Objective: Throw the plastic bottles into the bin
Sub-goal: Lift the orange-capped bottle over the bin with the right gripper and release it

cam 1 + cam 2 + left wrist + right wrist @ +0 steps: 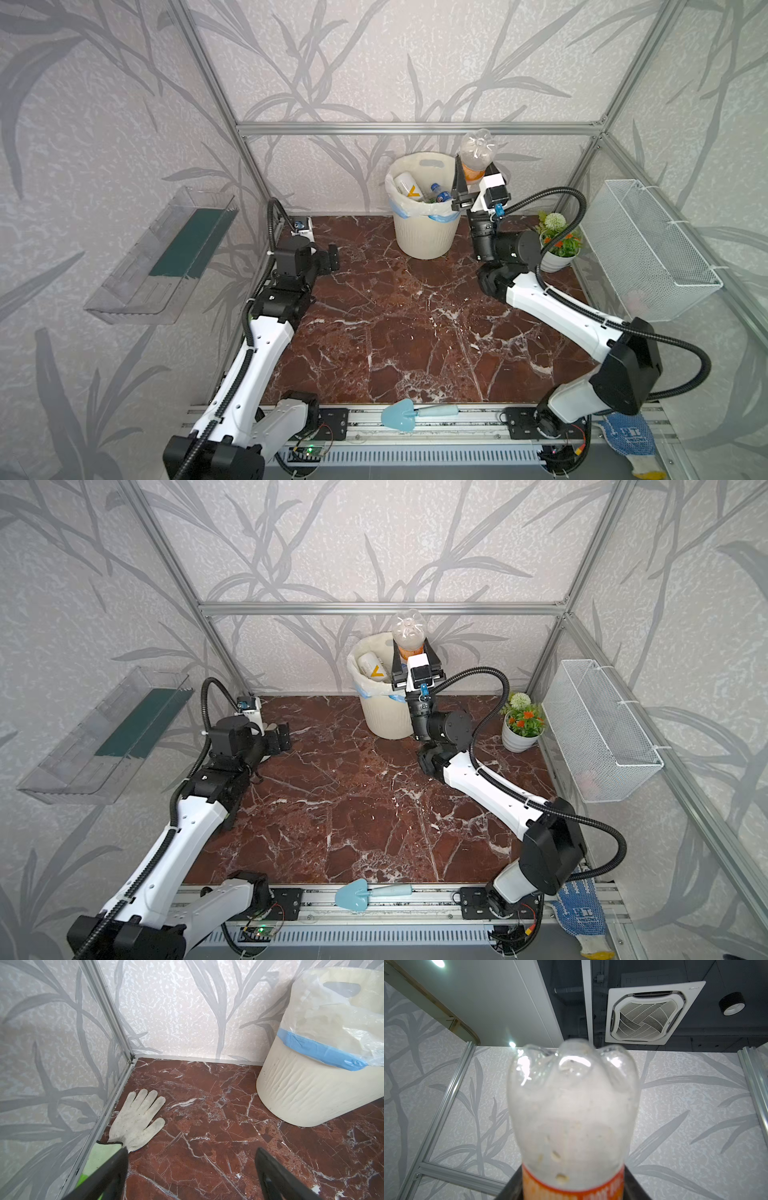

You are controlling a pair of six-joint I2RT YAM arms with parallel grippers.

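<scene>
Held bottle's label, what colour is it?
Orange label on the bottle, clearest in the right wrist view.

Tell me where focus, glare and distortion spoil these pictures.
Right wrist view: the held bottle sits too close, soft-focused, with bright glare on its base; a ceiling lamp blows out white. Left wrist view: glove and bin are sharp, only the dark jaws at the edge blur. Both top views: the frame posts splay outward under the wide lens.
</scene>
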